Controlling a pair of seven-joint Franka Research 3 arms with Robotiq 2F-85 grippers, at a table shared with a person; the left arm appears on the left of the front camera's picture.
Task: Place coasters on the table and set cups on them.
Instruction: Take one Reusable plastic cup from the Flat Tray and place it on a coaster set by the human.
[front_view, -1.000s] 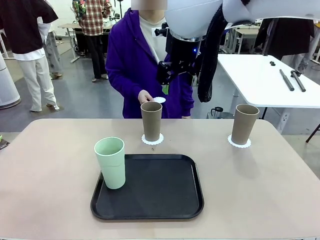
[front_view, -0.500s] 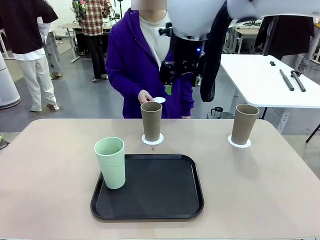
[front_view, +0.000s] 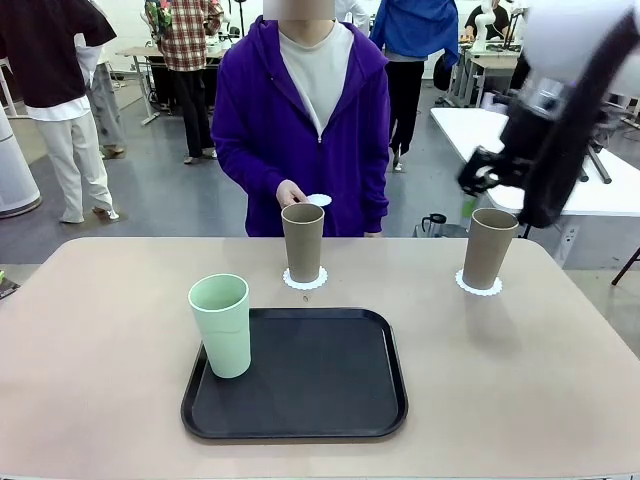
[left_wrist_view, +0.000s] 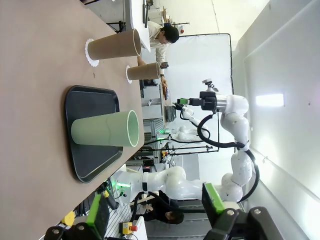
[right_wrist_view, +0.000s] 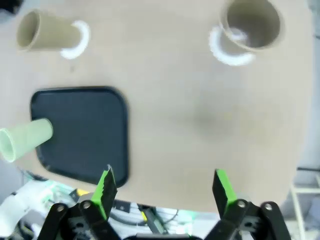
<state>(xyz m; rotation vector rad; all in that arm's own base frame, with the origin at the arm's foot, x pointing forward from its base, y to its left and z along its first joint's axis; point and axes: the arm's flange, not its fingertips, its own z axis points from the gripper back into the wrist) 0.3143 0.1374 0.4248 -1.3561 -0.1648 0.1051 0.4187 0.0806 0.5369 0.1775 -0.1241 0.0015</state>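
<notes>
Item: table (front_view: 100, 330), beige, large, in service for a three-cup setting, two places complete. Right arm (front_view: 560, 110): a second ago it hung at the middle of the far edge, in front of the person; it has since swung away to the right side and now stands high above the right-hand place. Tray (front_view: 320, 390), black, near the front edge, unmoved. Mint green cup (front_view: 222, 325): upright on the tray's left part, unmoved and not yet served. Centre brown cup (front_view: 303, 243): upright on the centre coaster (front_view: 305, 280), just beyond the tray. Right brown cup (front_view: 491, 249): upright on the right coaster (front_view: 479, 286), well apart from the tray. Third coaster (front_view: 318, 200): held in the person's hand (front_view: 290, 192) above the far edge, behind the centre cup, as before, not yet on the table. Right gripper (front_view: 478, 178): fingers spread wide, nothing between them, looking down on the table from above. Left gripper (left_wrist_view: 155, 215): fingers apart and empty, raised at the near left side, well higher than the tray. Assessment: with the right arm gone, the middle of the far edge is free, probably so the person can lay the last coaster. Outstanding: that coaster set down, then the mint green cup lifted from the tray onto it.
</notes>
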